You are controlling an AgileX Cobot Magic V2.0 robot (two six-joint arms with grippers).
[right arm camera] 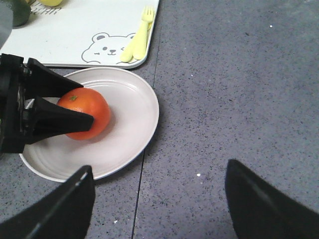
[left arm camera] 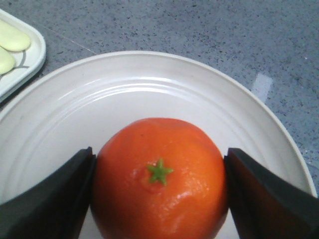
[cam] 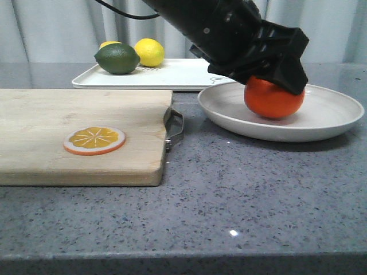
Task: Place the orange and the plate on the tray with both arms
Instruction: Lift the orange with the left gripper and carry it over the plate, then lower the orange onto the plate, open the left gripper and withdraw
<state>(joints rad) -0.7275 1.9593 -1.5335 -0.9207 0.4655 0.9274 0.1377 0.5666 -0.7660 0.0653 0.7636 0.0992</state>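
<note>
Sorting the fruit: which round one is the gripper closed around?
The orange on the plate, clamped by the left gripper; the lemons and lime sit untouched on the tray.

a grey speckled stone countertop runs back to pale pleated curtains behind.

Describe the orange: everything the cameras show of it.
The orange is a whole, round, slightly flattened fruit with glossy deep orange skin and a small green star-shaped calyx facing up. It sits upright in the off-white plate, toward the plate's left half in the front view. The left gripper has one black finger against each side of it. Nothing else touches it.
</note>
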